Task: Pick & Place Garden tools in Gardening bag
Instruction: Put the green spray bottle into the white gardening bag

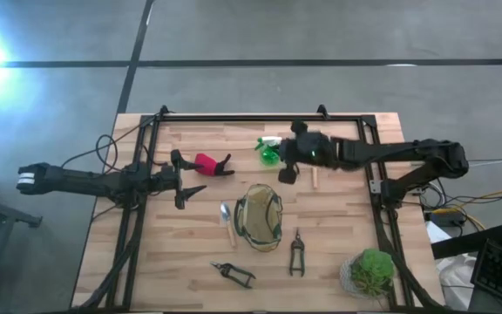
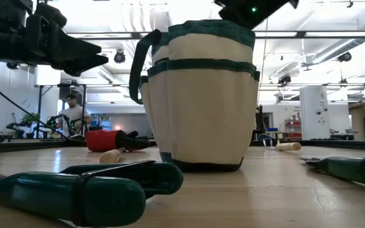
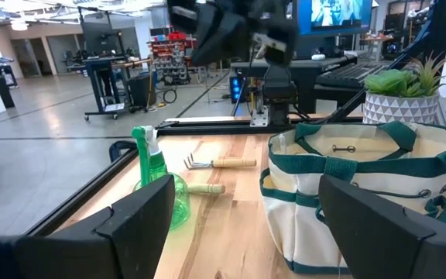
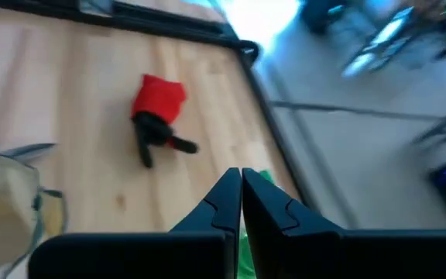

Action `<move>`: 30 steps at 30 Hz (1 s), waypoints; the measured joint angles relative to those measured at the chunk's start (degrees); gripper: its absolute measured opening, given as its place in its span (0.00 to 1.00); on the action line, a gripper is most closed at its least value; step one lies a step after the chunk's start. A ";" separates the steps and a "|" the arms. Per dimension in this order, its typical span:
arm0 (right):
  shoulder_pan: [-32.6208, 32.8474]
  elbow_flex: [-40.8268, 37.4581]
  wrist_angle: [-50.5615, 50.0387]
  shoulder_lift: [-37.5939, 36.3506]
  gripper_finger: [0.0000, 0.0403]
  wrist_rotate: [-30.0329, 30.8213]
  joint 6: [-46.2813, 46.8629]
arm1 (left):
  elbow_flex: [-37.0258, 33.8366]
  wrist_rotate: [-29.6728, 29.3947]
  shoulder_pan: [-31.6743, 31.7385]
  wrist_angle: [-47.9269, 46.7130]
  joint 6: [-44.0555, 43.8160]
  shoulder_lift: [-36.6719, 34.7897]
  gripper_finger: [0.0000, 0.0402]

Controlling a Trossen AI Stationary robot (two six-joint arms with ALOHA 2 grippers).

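Grey concrete floor surrounds my pale plank table (image 1: pixel 338 249), fenced by a black frame (image 1: pixel 234 119); beyond lie a workshop with benches and a seated person (image 2: pixel 73 114). No writing is readable. My left gripper (image 1: pixel 187 177) hangs spread wide, empty, beside the red-and-black tool (image 1: pixel 210 164). My right gripper (image 1: pixel 288 173) is pressed together, empty, by the spray bottle (image 1: pixel 269 151). The bag (image 1: pixel 260 216) stands mid-table, trowel (image 1: pixel 227 221) beside it, pruners (image 1: pixel 296 253) nearer the front edge, open boards around them, plant (image 1: pixel 371 272) cornered.
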 joint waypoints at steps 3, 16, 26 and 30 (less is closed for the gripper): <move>-4.35 4.10 -7.31 1.23 0.02 -7.53 1.01 | 0.00 0.00 0.00 0.00 0.00 0.00 0.80; -16.30 8.51 -10.90 11.10 0.02 -24.59 -3.31 | 0.00 -0.01 0.02 0.01 0.00 0.07 0.80; -16.51 14.89 -17.82 18.07 0.03 -17.07 -5.88 | 0.00 -0.01 0.02 0.00 0.00 0.07 0.80; -16.45 16.94 -18.80 18.11 0.09 -16.73 -5.94 | 0.00 0.00 0.00 0.00 0.00 0.09 0.80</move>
